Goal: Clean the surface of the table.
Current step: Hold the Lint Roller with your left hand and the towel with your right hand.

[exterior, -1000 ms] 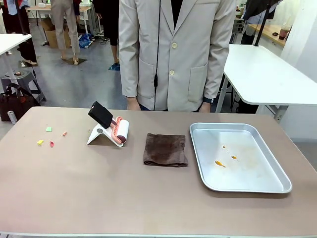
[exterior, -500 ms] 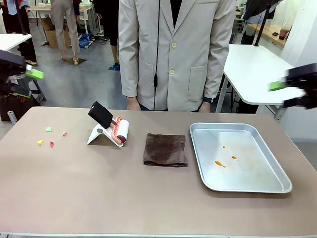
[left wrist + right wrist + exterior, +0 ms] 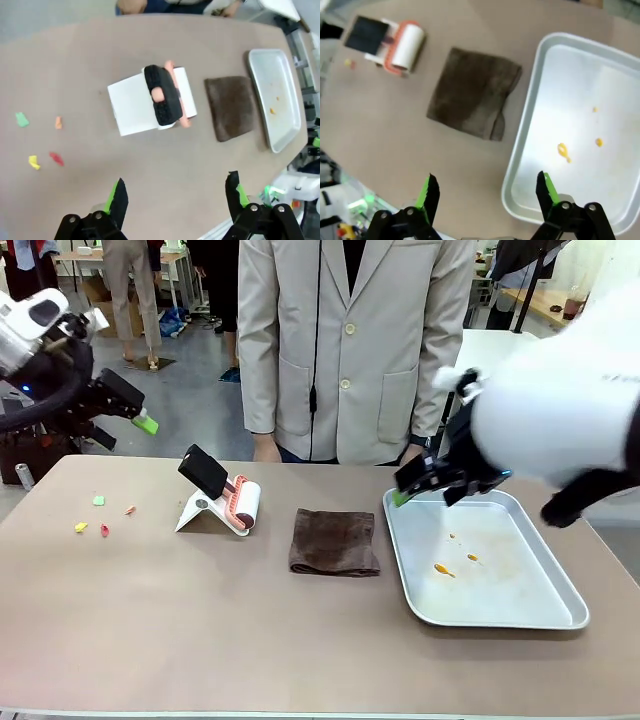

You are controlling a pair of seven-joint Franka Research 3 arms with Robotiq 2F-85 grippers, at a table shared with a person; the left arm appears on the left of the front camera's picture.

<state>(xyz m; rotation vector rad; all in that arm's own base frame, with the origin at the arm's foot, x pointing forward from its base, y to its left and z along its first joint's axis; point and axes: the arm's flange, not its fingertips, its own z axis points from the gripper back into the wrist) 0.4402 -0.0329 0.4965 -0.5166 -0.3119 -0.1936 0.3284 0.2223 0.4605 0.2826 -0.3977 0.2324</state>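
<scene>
Both arms have swung inward since half a second ago, when they showed at the picture's edges. The left pincer [image 3: 175, 181] now hangs above the far-left corner of the counter [image 3: 200, 620]. The right pincer [image 3: 486, 177] hovers over the near-person corner of the tray [image 3: 560, 615]. Each pincer is released, jaws spread wide, with nothing between the green pads. Nothing on the counter has shifted.

The counter fills the foreground, a broad rectangular slab with a smooth, matte, taupe-brown top and a light edge. It is judged rigid, heavy and fixed, so it is a surface to be worked over rather than grasped. Its low sheen suggests a tool will slide evenly without skidding.

Small coloured scraps [image 3: 99, 501], green, orange, yellow and red, lie loose near its left end and look light enough to scatter. A lint roller [image 3: 243, 506] rests just right of them on a white folded stand [image 3: 197, 512]. Its white cylindrical roll sits in a salmon frame. Its black block handle [image 3: 203, 470] is tilted up and is the likely place to grip.

A dark brown cloth [image 3: 333, 541], soft, napped and folded roughly square, lies flat at centre. It is best pinched at an edge or corner. The tray is shiny, rimmed sheet metal and holds a few orange specks [image 3: 443, 569].
</scene>
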